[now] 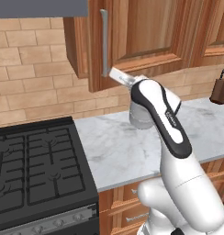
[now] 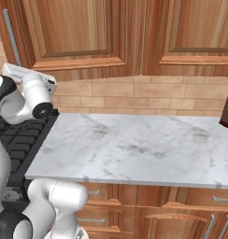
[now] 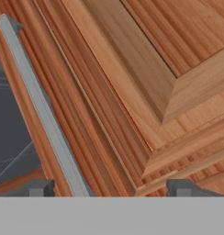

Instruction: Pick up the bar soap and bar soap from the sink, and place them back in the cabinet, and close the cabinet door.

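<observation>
The pincer [image 3: 107,187] was spread wide and empty, its tips straddling the lower end of the cabinet door's grey handle [image 3: 40,105]. The door [image 1: 132,41] stood slightly ajar above the marble table [image 1: 118,147]. No writing could be read anywhere.

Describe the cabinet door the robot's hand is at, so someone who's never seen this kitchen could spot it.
Look at the row of wooden wall cabinets above the white marble counter, beside the black stove. The cabinet door is the leftmost one, nearest the stove. Unlike its neighbours, it stands slightly ajar, with the gripper at the foot of its long grey handle.
</observation>
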Controlling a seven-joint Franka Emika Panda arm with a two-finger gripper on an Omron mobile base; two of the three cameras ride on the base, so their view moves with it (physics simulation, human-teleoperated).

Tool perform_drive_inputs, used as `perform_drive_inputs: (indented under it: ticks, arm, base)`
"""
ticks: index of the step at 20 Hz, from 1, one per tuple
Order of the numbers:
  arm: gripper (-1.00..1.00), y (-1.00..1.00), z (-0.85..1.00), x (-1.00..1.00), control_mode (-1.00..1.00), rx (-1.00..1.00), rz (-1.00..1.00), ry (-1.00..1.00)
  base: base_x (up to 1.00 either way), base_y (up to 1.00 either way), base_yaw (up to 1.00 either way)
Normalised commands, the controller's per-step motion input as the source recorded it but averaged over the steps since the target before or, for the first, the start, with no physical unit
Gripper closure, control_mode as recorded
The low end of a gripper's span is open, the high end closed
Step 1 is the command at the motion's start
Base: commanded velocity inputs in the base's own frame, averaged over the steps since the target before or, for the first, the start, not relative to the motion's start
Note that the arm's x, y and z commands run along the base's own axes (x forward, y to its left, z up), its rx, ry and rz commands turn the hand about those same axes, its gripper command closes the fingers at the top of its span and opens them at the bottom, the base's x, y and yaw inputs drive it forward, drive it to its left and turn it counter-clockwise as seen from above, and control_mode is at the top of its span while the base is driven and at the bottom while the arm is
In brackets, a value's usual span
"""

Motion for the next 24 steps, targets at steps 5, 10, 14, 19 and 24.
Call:
perform_drive_inputs:
  ticks: [5,10,14,19,24]
  arm:
    - [-1.0,0.16,0.0,0.31,-1.0,0.0,-0.07,0.0]
    - [-1.0,0.13,0.0,0.3,-1.0,0.0,-0.07,0.0]
    - [-1.0,0.12,0.0,0.28,-1.0,0.0,-0.07,0.0]
    - [-1.0,0.11,0.0,0.28,-1.0,0.0,-0.07,0.0]
    - [-1.0,0.09,0.0,0.24,-1.0,0.0,-0.06,0.0]
  base:
    - [0.0,0.0,0.0]
    - [0.0,0.0,0.0]
    - [0.0,0.0,0.0]
    - [0.0,0.0,0.0]
    - [0.0,0.0,0.0]
